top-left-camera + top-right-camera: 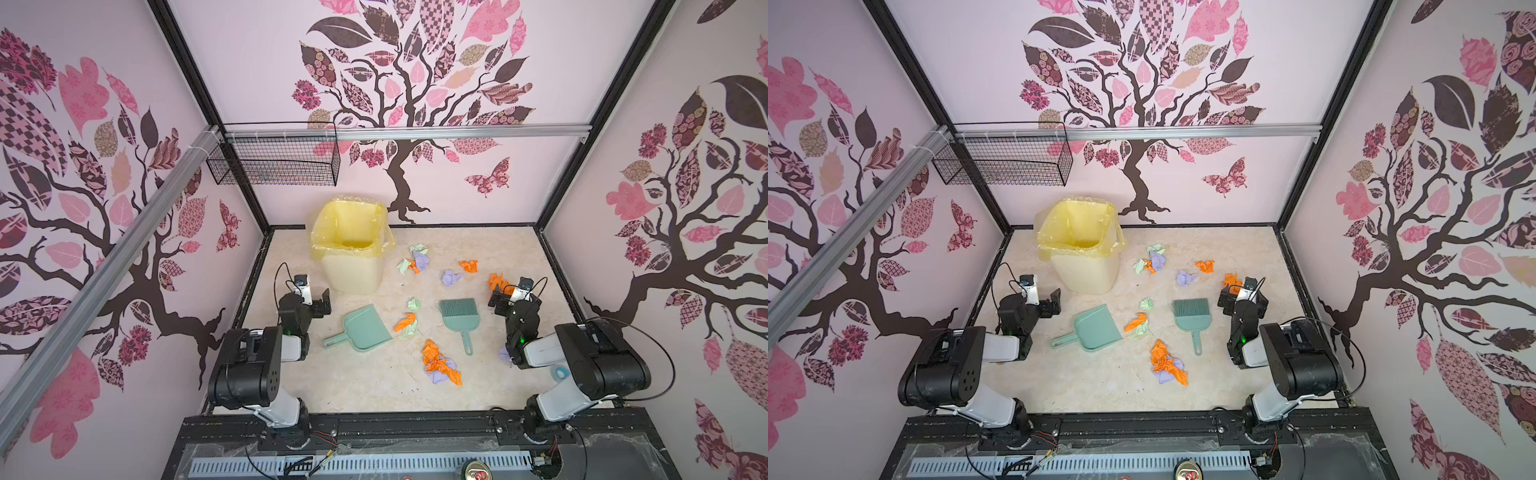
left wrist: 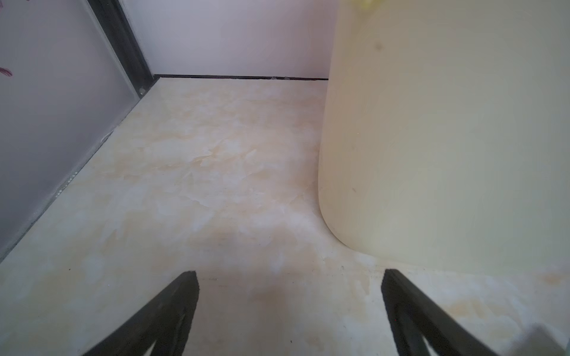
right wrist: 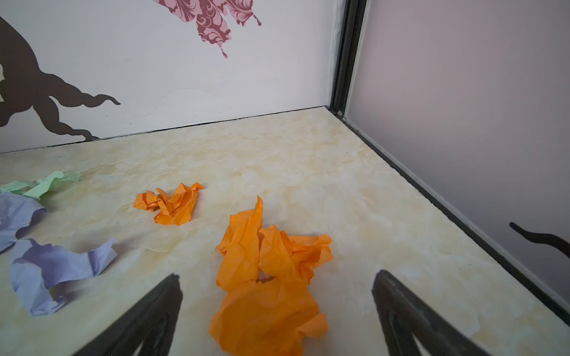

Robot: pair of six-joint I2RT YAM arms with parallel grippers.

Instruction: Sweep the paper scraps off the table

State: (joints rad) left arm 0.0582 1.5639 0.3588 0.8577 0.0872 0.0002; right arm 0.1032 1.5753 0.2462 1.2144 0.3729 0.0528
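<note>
Two tools lie untouched: the teal dustpan (image 1: 365,328) just left of centre and the brush (image 1: 459,316) to its right. Your left gripper (image 2: 290,276), jaws spread wide and empty, hovers over bare table (image 1: 374,386) beside the cream bin (image 1: 353,270). Your right gripper (image 3: 276,274), equally wide and empty, hangs above an orange wad (image 3: 265,308) near the right edge. Coloured paper scraps (image 1: 440,365) lie scattered over the table's middle and right, a few between the tools. Likely first move: take the brush's thin handle with the right, the dustpan's with the left, gripping squarely so neither twists.
</note>
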